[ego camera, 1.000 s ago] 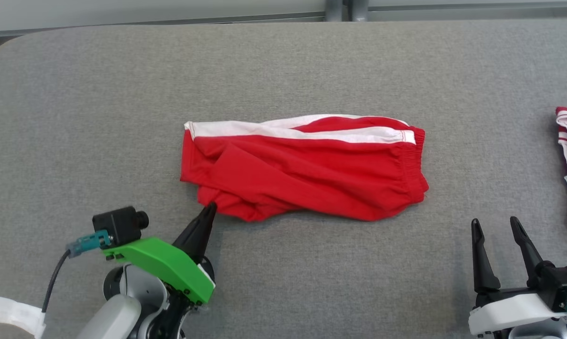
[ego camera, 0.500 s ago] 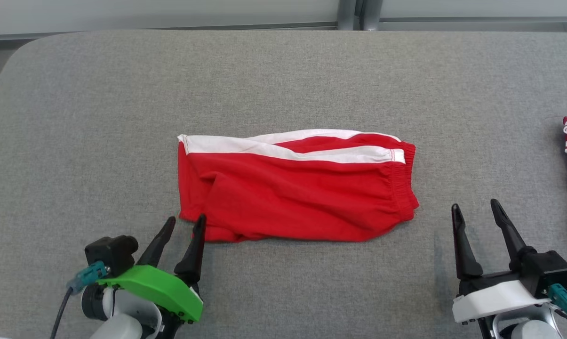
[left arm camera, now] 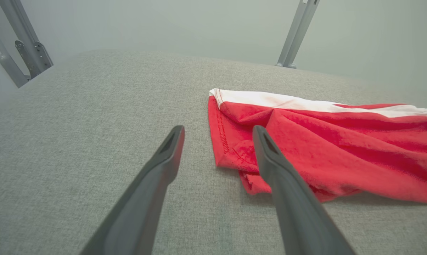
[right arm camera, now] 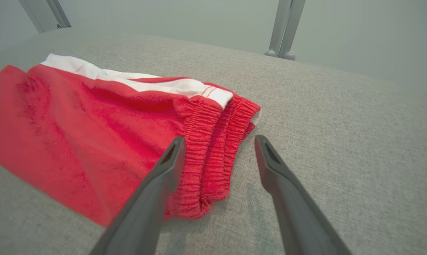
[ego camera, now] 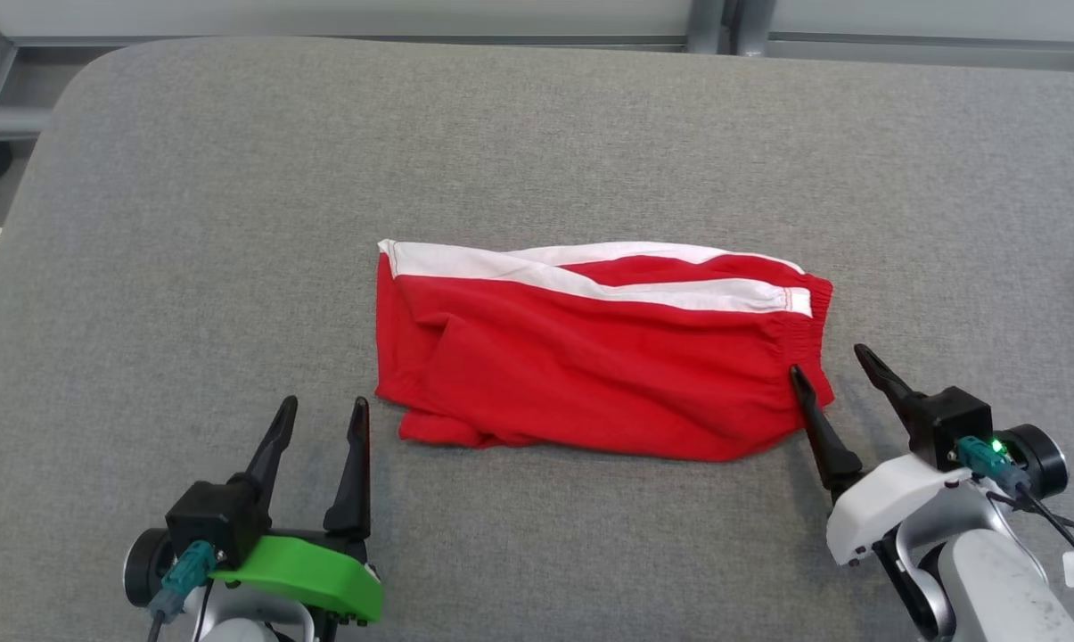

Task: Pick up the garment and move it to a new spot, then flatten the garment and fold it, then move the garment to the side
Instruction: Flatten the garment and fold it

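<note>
so the folded red sports garment with the white side stripe (ego camera: 590, 357) is lying flat around the middle of the grey fabric-covered table (ego camera: 189, 223), long side running left to right. the white stripe is along the far edge and the gathered elastic waistband is at the right end. the near left corner is a bit rumpled, with a layer poking out underneath.

the left gripper with the green housing (ego camera: 323, 403) sits just beside that rumpled corner, fingers spread, nothing between them. the right gripper with the white housing (ego camera: 828, 360) is at the waistband end, fingers also spread apart, one over the red cloth and one over bare table. can't tell if it's actually touching the fabric.
</note>
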Tool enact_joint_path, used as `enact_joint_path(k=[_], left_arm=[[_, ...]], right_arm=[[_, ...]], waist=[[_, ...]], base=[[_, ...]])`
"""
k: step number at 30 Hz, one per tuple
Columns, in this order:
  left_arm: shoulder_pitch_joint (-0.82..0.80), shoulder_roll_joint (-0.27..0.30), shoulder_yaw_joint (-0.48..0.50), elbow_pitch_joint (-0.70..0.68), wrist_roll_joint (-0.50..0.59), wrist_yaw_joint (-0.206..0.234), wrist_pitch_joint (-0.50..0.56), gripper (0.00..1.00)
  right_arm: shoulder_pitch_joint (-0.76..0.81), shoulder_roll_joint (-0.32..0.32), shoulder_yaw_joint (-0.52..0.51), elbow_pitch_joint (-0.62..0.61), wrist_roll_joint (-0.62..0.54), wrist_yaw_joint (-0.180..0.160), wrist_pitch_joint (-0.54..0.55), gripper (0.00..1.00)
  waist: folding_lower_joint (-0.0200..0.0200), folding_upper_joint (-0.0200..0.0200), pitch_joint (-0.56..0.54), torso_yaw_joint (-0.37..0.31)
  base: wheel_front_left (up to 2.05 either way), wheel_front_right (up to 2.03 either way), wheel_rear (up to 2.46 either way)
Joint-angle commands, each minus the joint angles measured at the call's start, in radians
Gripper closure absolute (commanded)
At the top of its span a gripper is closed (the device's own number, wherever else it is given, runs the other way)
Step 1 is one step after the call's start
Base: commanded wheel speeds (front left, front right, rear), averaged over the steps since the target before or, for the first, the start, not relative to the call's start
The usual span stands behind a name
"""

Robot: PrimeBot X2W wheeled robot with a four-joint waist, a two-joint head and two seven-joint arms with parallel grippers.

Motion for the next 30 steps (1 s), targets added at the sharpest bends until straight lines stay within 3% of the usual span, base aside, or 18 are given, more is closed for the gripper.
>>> enact_joint_path(k=[1, 8, 14, 23, 24, 25, 30], left_arm=[[0.027, -0.02, 0.021, -0.004, 0.031, -0.017, -0.004, 0.0], [0.073, -0.102, 0.128, -0.01, 0.127, -0.087, -0.003, 0.0], [0.091, -0.15, 0.199, 0.007, 0.189, -0.143, -0.004, 0.0], [0.096, -0.216, 0.26, 0.014, 0.249, -0.224, -0.004, 0.0], [0.099, -0.223, 0.269, 0.017, 0.255, -0.229, -0.003, 0.0], [0.102, -0.23, 0.278, 0.02, 0.261, -0.236, -0.004, 0.0], [0.114, -0.257, 0.311, 0.029, 0.293, -0.269, -0.004, 0.0]], right_arm=[[-0.024, -0.019, -0.002, 0.03, 0.001, 0.0, 0.028, 0.0], [-0.067, -0.05, -0.019, 0.115, 0.036, 0.0, 0.083, 0.0], [-0.108, -0.039, -0.04, 0.173, 0.123, 0.0, 0.126, 0.0], [-0.164, 0.003, -0.016, 0.236, 0.473, 0.0, 0.31, 0.0], [-0.171, 0.005, -0.002, 0.234, 0.516, 0.0, 0.326, 0.47], [-0.176, 0.005, 0.0, 0.23, 0.564, 0.0, 0.335, 1.0], [-0.167, -0.085, -0.06, 0.17, 0.777, 0.0, 0.398, 1.0]], waist=[[0.0, 0.0064, 0.005, 0.023], [0.0, 0.0064, 0.008, 0.062], [0.0, 0.0064, 0.009, 0.077], [0.0, 0.0064, 0.011, 0.09], [0.0, 0.0064, 0.009, 0.088], [0.0, 0.0064, 0.006, 0.085], [0.0, 0.0064, -0.007, 0.074]], base=[[0.0, 0.0, 0.0], [0.0, 0.0, 0.0], [0.0, 0.0, 0.0], [0.0, 0.0, 0.0], [0.0, 0.0, 0.0], [0.0, 0.0, 0.0], [0.0, 0.0, 0.0]])
